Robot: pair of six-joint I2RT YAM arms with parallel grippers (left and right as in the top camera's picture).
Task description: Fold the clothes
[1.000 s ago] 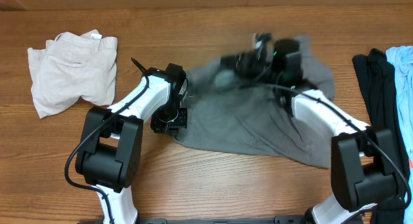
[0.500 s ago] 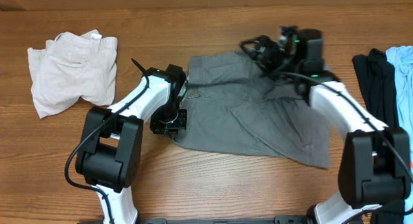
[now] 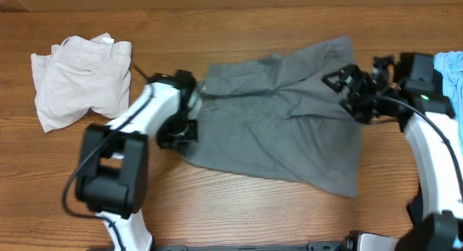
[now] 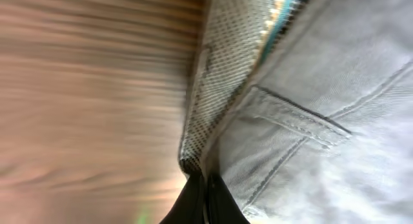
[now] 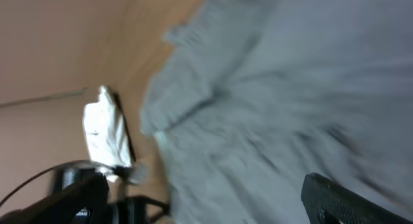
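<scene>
Left fingers (image 4: 193,204) clamped on grey shorts (image 3: 289,139), right fingers (image 3: 336,79) spread, pointing left

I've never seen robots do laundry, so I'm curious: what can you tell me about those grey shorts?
The grey shorts lie spread out and slightly wrinkled on the wooden table. They look like cotton, with stitched seams and a pale dotted lining showing at one edge. The left gripper is shut on that edge; the open right gripper hangs over the opposite side, contact unclear.
</scene>
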